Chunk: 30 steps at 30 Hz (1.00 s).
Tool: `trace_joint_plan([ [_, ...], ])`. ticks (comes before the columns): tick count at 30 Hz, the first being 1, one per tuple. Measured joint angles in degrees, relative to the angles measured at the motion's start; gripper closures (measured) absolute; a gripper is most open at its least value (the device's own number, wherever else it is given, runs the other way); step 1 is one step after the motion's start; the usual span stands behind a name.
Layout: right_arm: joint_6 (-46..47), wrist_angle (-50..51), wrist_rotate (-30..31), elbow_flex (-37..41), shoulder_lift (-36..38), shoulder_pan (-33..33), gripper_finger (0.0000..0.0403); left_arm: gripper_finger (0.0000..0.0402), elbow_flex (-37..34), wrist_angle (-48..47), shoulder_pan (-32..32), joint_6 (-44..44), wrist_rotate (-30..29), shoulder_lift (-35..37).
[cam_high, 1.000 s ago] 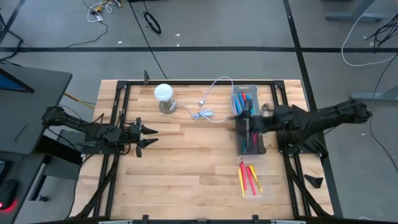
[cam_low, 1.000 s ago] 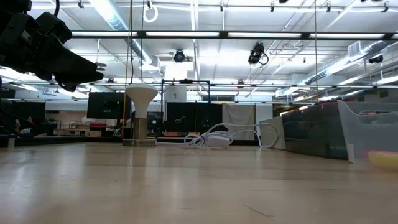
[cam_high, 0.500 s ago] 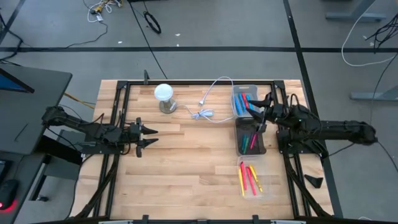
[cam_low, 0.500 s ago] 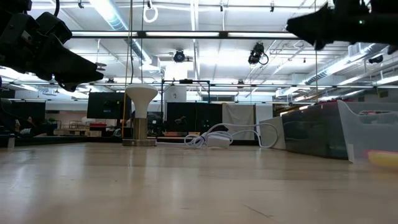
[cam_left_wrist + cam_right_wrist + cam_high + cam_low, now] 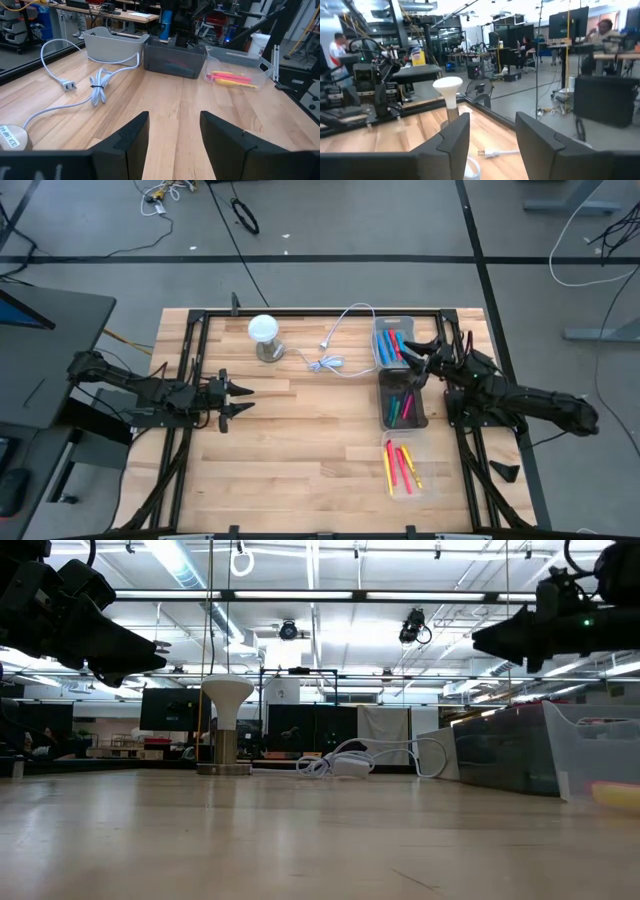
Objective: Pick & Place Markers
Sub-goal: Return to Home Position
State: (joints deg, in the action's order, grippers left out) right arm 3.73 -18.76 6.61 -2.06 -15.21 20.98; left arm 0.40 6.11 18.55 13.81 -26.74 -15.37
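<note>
The markers lie in three bins at the table's right: blue and red ones in a light grey bin (image 5: 390, 338), green and pink ones in a dark bin (image 5: 402, 402), and yellow and red ones in a clear bin (image 5: 403, 468). My right gripper (image 5: 410, 358) hovers open above the seam between the grey and dark bins, with nothing between its fingers (image 5: 450, 145). My left gripper (image 5: 247, 393) waits open and raised off the wood at the table's left. In its wrist view the clear bin's markers (image 5: 231, 78) show far off.
A white mushroom-shaped lamp (image 5: 263, 332) stands at the far left, with a coiled white cable (image 5: 330, 360) lying beside it. A black frame (image 5: 300, 311) runs round the table's edges. Bare wood (image 5: 300, 430) spreads between the two arms.
My right gripper has drawn back from over the dark bin toward the table's right and far edges. It has also sunk and rolled about its own line. The left arm, the bins and the markers have kept still.
</note>
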Motion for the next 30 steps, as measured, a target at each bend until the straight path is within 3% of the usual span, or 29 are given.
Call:
trace_joint_plan([
  [13, 2.88, 17.25, -0.04, 1.14, 9.75, -0.01, 0.0243, 0.0218, 0.01, 0.0, 0.0, -0.01, 0.01, 0.01],
  [21, 3.28, 17.24, -1.56, 1.07, 15.14, -0.02, 0.0243, 0.0218, 0.0, 0.0, 0.0, 0.01, 0.0, -0.01],
  [30, 3.32, 17.24, -1.55, 1.07, 14.78, -0.01, 0.0243, 0.0218, 0.0, 0.0, 0.0, 0.01, 0.01, -0.01],
])
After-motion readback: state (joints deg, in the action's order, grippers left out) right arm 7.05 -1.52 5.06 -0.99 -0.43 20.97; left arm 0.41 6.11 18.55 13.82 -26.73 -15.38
